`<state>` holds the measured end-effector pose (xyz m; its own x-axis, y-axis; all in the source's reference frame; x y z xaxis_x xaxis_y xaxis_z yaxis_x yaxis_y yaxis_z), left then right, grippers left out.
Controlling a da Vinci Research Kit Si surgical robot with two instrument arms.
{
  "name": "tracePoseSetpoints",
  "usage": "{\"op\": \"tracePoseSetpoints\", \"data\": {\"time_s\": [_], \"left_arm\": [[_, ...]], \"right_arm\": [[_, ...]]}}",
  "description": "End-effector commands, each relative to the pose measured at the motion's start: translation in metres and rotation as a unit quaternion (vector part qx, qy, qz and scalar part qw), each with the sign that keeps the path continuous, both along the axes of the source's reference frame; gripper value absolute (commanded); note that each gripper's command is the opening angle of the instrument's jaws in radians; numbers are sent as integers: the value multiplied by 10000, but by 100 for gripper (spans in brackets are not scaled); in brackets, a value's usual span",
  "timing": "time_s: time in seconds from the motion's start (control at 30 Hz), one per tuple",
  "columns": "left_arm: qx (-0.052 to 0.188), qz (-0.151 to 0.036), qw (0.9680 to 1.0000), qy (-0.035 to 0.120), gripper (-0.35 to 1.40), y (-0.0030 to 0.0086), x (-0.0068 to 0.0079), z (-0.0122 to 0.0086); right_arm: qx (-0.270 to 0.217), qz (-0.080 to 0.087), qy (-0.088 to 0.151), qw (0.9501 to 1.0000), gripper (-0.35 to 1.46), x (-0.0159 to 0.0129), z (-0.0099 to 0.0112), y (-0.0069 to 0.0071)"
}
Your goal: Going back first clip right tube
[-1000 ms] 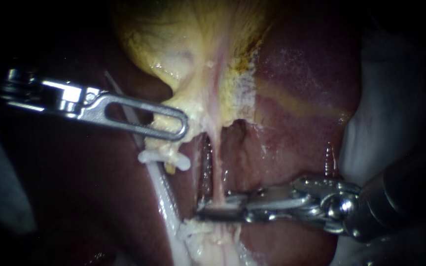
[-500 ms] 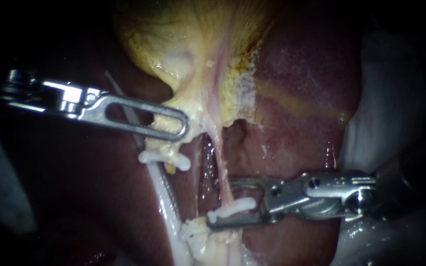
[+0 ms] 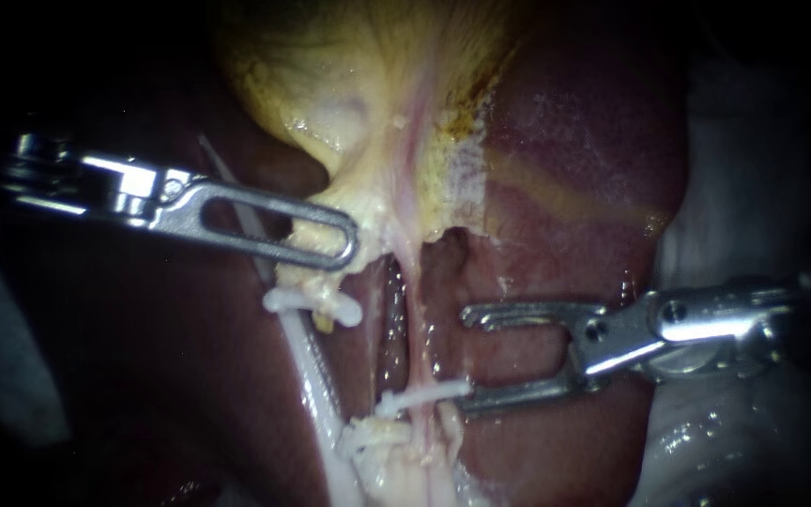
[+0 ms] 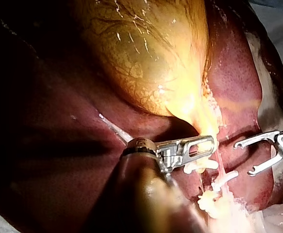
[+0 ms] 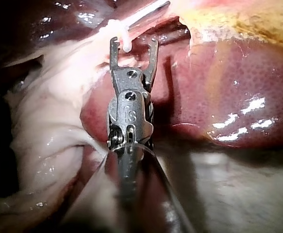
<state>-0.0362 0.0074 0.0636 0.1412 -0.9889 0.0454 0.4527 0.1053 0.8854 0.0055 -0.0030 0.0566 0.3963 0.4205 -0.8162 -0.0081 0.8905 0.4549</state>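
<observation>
Over dark red liver (image 3: 565, 169), our right metal instrument (image 3: 466, 361), jaws released, has withdrawn from the white clip (image 3: 424, 394) on the right tube (image 3: 412, 310); left instrument (image 3: 344, 239) clenches yellow gallbladder (image 3: 349, 94).

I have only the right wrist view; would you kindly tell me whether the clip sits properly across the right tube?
Observer: In the endoscope view the white clip lies straight across the right tube. The right instrument has open jaws and does not grip it.
Operator: Thank you. What is my left instrument doing?
Observer: The left instrument has its jaws shut on the narrow lower end of the gallbladder.
Operator: Is there any other clip?
Observer: Yes, a second clip sits on the left tube, just below the left instrument's jaws.
</observation>
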Motion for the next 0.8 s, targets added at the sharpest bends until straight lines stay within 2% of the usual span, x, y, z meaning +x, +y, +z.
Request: {"op": "tracePoseSetpoints", "data": {"time_s": [0.03, 0.17, 0.33, 0.57, 0.8], "left_arm": [[0, 0, 10000, 1, -35, 0, 0, 0], [0, 1, 10000, 1, -35, 0, 0, 0], [-6, 2, 10000, 2, -35, 0, 0, 2], [-36, 20, 10000, -19, -35, -5, -7, 22], [-38, 115, 9999, -4, -35, -7, -26, 50]], "right_arm": [[-14, 3, -13, 10000, 50, -2, -4, 4], [-128, 34, -34, 9999, 50, -10, -20, 19], [-243, 93, 107, 9996, 50, -18, -28, 30], [-314, 86, 140, 9994, 50, -19, -29, 34], [-313, 90, 136, 9994, 50, -20, -28, 36]]}}
